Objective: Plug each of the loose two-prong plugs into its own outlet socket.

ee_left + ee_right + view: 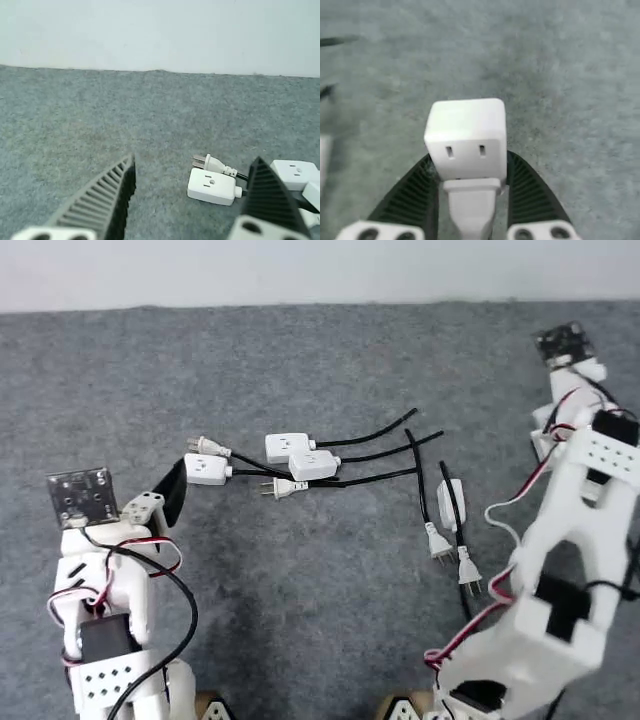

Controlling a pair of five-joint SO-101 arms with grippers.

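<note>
My left gripper [194, 161] hangs open just short of a white outlet socket [211, 186] and a two-prong plug [212, 164] lying side by side on the grey mat. From above, that socket [205, 470] and plug [205, 446] lie just ahead of the left gripper [178, 488]. Two more sockets [285, 447] [313, 465] sit mid-table, with a plug [280, 487] beside them. Farther right lie two loose plugs [438, 540] [468, 575] and another socket [451, 502]. My right gripper [470, 159] is shut on a white socket [466, 135], slots facing the camera.
Black cords [380, 453] fan out across the middle of the mat. The right arm's white body [560, 570] rises over the right side of the table. A pale wall [300, 270] runs behind the mat's far edge.
</note>
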